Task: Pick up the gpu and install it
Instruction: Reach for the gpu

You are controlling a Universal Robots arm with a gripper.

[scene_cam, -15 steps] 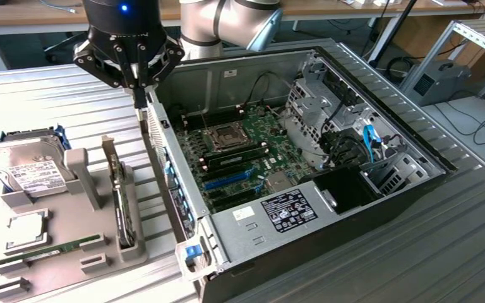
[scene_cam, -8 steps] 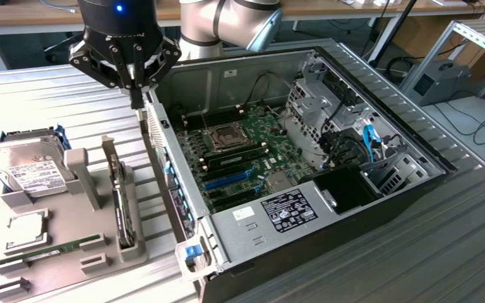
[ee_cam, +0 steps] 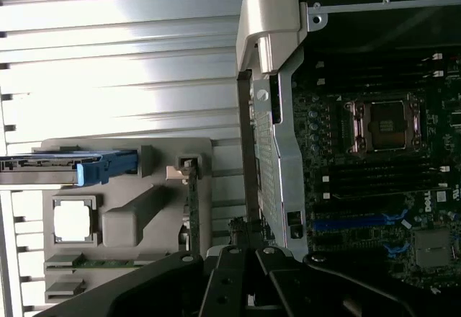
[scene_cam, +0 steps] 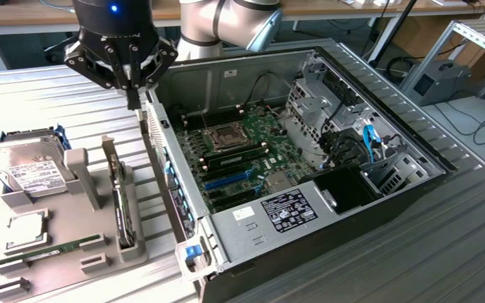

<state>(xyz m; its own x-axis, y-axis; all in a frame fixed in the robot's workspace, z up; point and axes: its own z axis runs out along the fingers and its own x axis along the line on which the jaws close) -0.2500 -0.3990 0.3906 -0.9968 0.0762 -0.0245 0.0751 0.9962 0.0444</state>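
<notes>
My gripper has its fingers pressed together with nothing between them, hanging just above the open computer case's wall on the exterior view's left; in the wrist view their tips are dark and hard to make out. The gpu stands on edge in the grey holder tray, apart from the gripper, near a hard drive, a processor chip and a RAM stick. Everything sits on a ribbed metal table, with desks and cables behind.
</notes>
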